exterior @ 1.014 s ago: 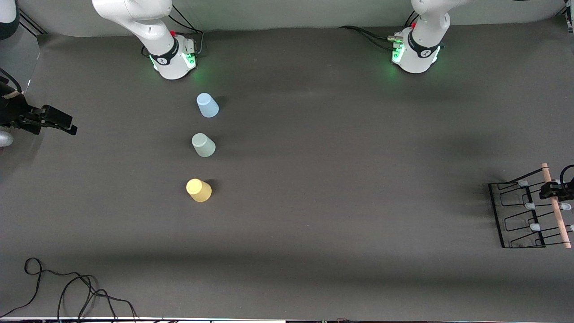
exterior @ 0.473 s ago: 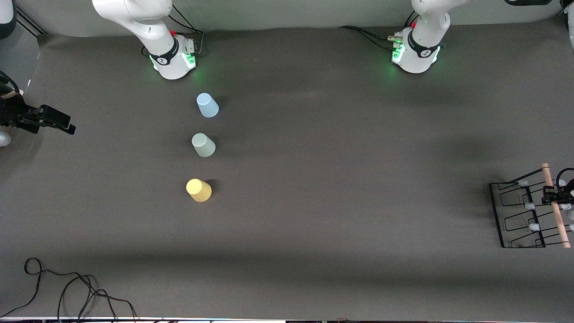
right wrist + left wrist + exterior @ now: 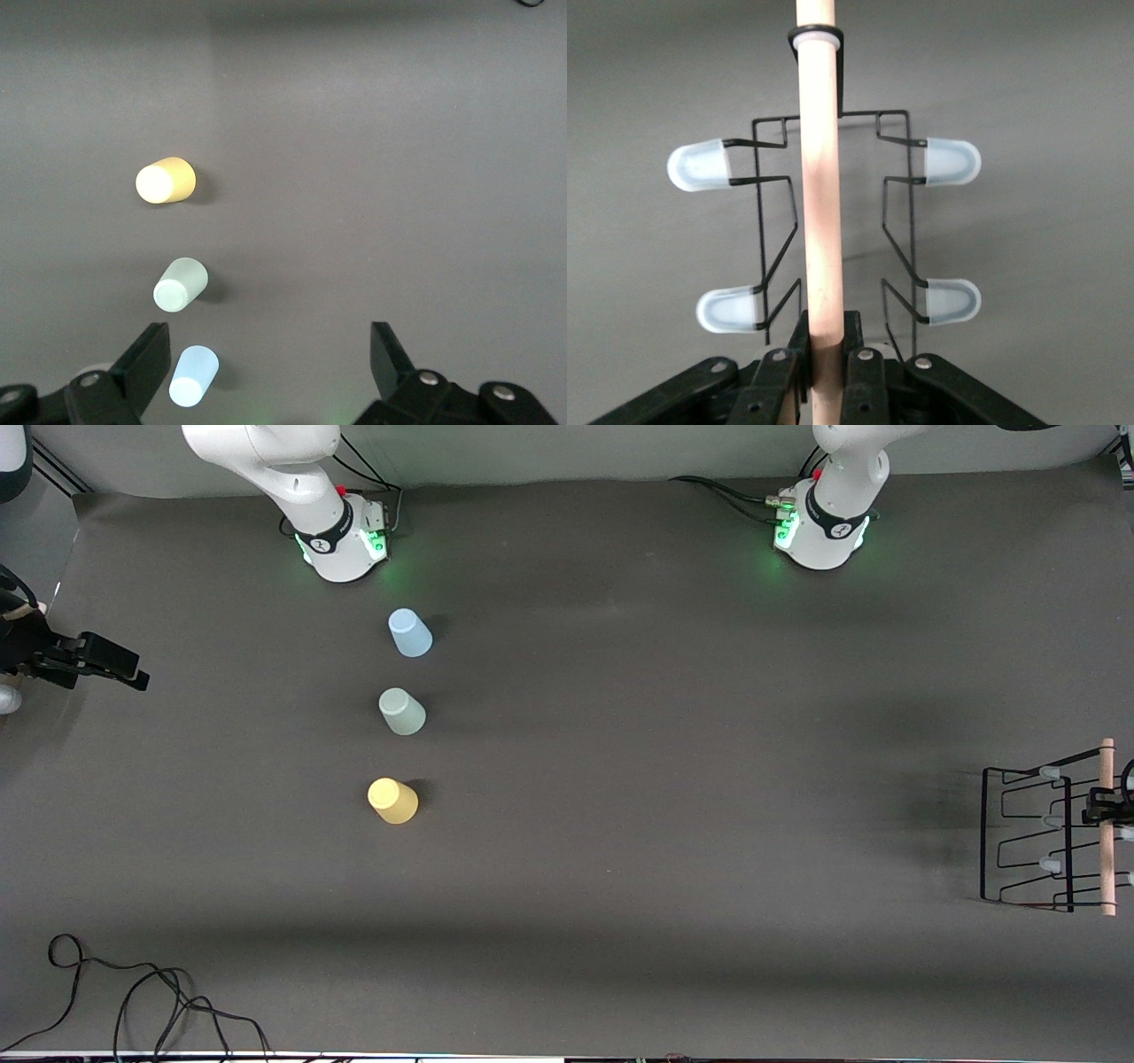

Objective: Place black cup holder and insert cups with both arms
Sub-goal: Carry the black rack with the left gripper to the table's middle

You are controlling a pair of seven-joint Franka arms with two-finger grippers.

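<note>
The black cup holder is at the left arm's end of the table, lifted a little, its shadow apart from it. My left gripper is shut on its wooden rod handle, with the pale-tipped pegs spread on both sides. Three cups stand upside down in a row toward the right arm's end: light blue, pale green and yellow. They also show in the right wrist view: light blue, pale green, yellow. My right gripper is open and empty, up at the table's edge.
Loose black cables lie at the table's corner nearest the front camera, at the right arm's end. The arms' green-lit bases stand along the table's edge farthest from the front camera. The dark grey table spreads between the cups and the holder.
My left gripper has lifted the cup holder by its rod, which has risen and turned straighter. The right arm has barely moved. The cups have not moved.
</note>
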